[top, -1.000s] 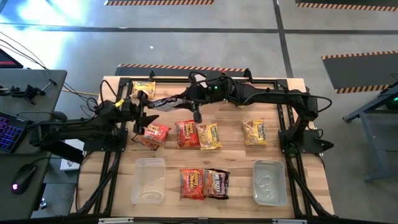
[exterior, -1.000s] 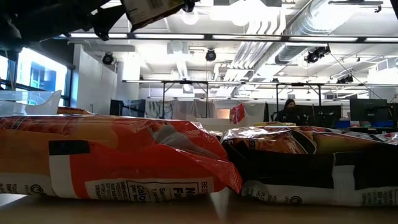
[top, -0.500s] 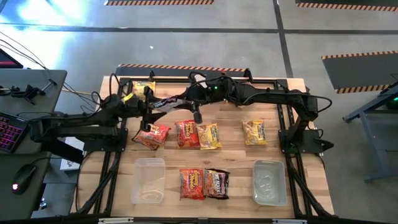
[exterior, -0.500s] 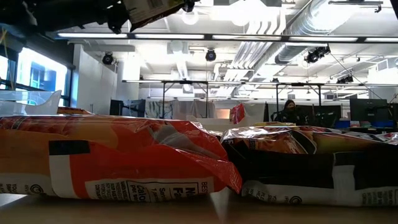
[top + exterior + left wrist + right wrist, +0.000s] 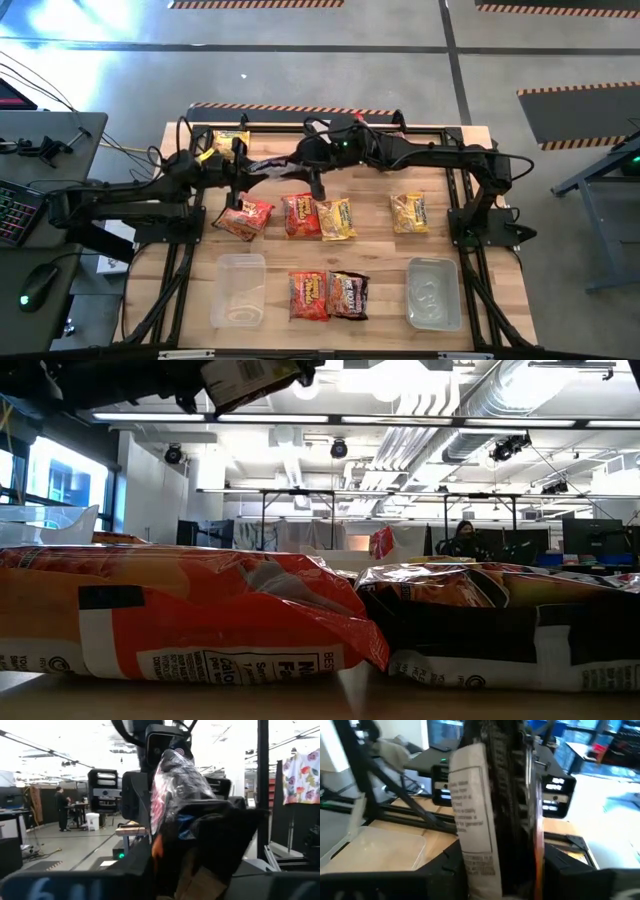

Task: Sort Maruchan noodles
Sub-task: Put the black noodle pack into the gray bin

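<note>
I read this as barely begun: both clear rectangular plastic tubs (image 5: pixel 240 289) (image 5: pixel 434 292) at 6 o'clock sit empty. One dark brown crinkly noodle packet (image 5: pixel 268 163) hangs mid-air near 11 o'clock, left gripper (image 5: pixel 240 170) and right gripper (image 5: pixel 296 155) both pinching it; at least eight flat packets (image 5: pixel 318 217) remain loose on the wooden table (image 5: pixel 385 250).

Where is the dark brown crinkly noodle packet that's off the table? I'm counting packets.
High view: the dark brown crinkly noodle packet hangs above the table's far left, between the left gripper and right gripper, beyond the red-orange packet.

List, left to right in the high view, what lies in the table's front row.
Clear rectangular plastic tub → red-orange crinkly noodle packet → dark brown crinkly noodle packet → second clear rectangular plastic tub.
</note>
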Controlling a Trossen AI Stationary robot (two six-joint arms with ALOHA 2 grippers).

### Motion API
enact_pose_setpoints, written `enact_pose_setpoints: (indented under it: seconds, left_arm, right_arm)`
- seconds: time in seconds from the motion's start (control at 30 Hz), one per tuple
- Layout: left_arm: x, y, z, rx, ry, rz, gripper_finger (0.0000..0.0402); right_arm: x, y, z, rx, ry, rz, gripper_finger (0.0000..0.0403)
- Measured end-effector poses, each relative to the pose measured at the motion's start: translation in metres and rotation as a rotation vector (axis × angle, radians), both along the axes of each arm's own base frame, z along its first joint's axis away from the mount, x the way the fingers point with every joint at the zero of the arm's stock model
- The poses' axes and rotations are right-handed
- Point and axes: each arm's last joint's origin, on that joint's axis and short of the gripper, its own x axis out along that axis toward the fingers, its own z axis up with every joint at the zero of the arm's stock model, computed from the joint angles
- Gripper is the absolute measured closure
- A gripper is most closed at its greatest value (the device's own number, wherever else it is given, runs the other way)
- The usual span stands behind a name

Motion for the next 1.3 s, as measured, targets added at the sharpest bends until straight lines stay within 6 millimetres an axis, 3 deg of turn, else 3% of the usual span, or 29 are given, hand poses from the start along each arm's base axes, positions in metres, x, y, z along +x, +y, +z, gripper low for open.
enact_pose_setpoints:
  seconds: [0.13, 0.3, 0.53, 0.67, 0.87, 1.03, 1.3]
  left_arm:
    - [0.001, 0.001, -0.004, -0.019, 0.038, 0.021, 0.0329]
    - [0.003, 0.003, -0.013, -0.058, 0.130, 0.056, 0.0331]
    - [0.013, 0.006, -0.032, -0.137, 0.272, 0.061, 0.0332]
    - [0.022, 0.010, -0.043, -0.178, 0.334, 0.085, 0.0332]
    - [0.044, 0.016, -0.042, -0.166, 0.423, 0.119, 0.0332]
    - [0.065, 0.018, -0.034, -0.124, 0.455, 0.107, 0.0332]
    - [0.087, 0.021, -0.031, -0.110, 0.505, 0.093, 0.0332]
  right_arm:
    - [-0.007, 0.000, -0.001, -0.074, 0.084, -0.127, 0.0239]
    - [-0.025, 0.007, 0.001, -0.187, 0.227, -0.277, 0.0172]
    - [-0.039, 0.016, 0.004, -0.190, 0.339, -0.306, 0.0085]
    - [-0.037, 0.016, 0.008, -0.159, 0.394, -0.309, 0.0078]
    - [-0.028, 0.017, 0.013, -0.051, 0.452, -0.209, 0.0077]
    - [-0.015, 0.015, -0.007, -0.030, 0.549, -0.196, 0.0077]
    - [-0.011, 0.009, -0.013, -0.056, 0.597, -0.245, 0.0077]
